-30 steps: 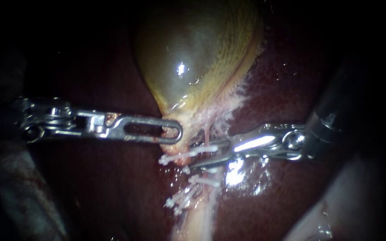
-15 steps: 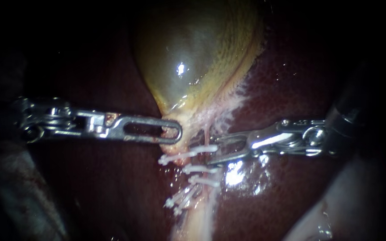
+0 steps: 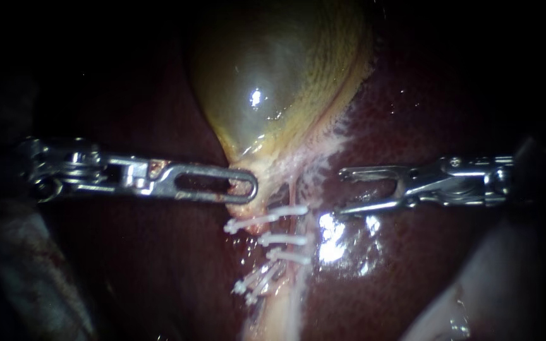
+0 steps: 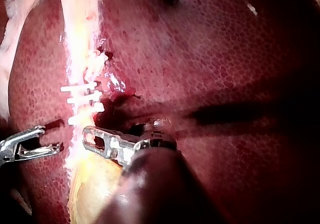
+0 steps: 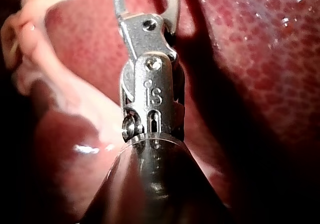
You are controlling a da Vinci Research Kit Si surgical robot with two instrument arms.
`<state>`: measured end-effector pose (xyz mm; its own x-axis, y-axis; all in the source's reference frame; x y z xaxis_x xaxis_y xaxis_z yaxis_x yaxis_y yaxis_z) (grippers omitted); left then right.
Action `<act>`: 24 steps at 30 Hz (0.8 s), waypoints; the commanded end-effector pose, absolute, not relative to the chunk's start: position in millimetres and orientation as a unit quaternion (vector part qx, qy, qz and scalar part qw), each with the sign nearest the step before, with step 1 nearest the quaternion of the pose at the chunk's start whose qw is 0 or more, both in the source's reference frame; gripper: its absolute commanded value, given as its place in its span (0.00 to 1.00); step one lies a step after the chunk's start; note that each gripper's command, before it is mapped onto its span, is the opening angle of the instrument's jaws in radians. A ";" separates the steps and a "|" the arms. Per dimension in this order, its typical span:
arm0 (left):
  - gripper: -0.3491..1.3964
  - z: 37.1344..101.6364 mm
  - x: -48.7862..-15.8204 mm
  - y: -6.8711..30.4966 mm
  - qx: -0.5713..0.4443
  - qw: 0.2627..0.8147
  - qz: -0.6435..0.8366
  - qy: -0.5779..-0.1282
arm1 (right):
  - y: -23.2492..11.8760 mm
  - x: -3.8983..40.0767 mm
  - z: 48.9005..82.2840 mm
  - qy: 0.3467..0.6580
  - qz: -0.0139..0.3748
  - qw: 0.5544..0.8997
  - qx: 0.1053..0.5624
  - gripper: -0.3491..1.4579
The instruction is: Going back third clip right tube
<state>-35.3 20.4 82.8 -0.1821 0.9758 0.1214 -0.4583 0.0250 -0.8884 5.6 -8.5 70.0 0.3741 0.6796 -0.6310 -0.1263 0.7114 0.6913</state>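
The released right hand (image 3: 342, 191), at 3 o'clock of the clips (image 3: 284, 240), may snag them if it dips; the left hand (image 3: 251, 188) grasps the gallbladder (image 3: 273, 76).

Both instruments are bare metal. The left instrument (image 3: 244, 188) has a bright, brushed-looking finish with dull reddish smears along its slotted jaw. The right instrument (image 3: 340, 191) is polished and mirror-bright, and the shaft behind it is dark, smooth and semi-gloss. The gallbladder (image 3: 273, 76) is a smooth, wet, glossy sac with a sharp highlight, and its edge frays into pale, fibrous tissue. The liver (image 3: 380, 271) is wet and shiny, and its surface is finely mottled in the wrist views. The clips (image 3: 282, 240) look like white matt plastic. The tube (image 3: 285, 297) that carries them is pale, moist and stringy.
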 end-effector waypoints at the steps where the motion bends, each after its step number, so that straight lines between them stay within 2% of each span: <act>1: 0.00 82.9 -35.3 20.4 -0.296 0.567 0.632 -0.437 | -8.5 5.4 69.9 0.497 0.256 0.781 0.278 0.48; 14: 0.00 84.4 -35.6 20.9 -0.298 0.569 0.633 -0.432 | -8.5 4.9 69.8 0.499 0.245 0.786 0.269 0.48; 24: 0.00 87.6 -37.4 20.3 -0.301 0.572 0.636 -0.422 | -8.5 5.0 69.8 0.499 0.243 0.787 0.268 0.48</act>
<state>-37.7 20.2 88.0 -0.1647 0.9813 0.0995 -0.4721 0.0102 -0.8815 5.0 -8.5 69.8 0.3827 0.6501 -0.6565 -0.1147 0.7385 0.6644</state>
